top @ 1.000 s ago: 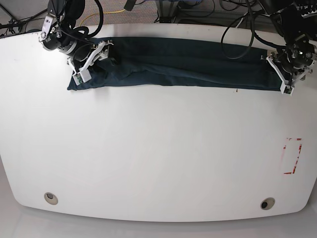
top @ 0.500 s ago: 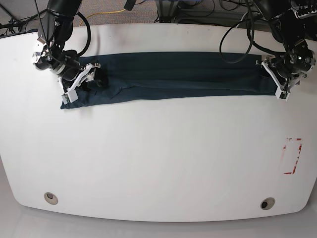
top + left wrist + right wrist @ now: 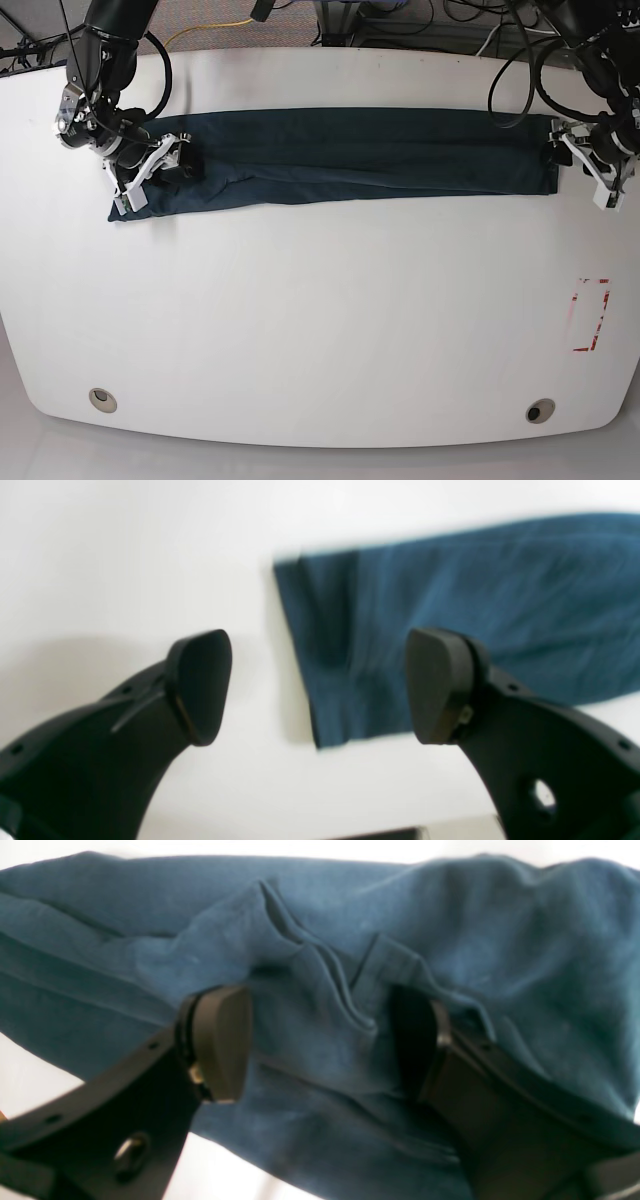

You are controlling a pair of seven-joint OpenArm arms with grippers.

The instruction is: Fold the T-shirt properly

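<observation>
- Since half a second ago the left gripper has slid outward off the cloth toward the counter's right edge, and the T-shirt has shifted slightly toward the near edge.
- Nearest the front edge, the white counter carries a red-outlined rectangle mark close to its right edge.
- Farther back, the T-shirt lies as a long, narrow, flattened band near the far edge, its long axis running left to right across the counter, ends pointing at the left and right edges.
- Left gripper: jaws spread wide, empty, hovering just beside the shirt's right end; one fingertip sits over bare counter.
- Right gripper: angled down over the band's left end, jaws apart and straddling a rumpled ridge of fabric, not clamped.
</observation>
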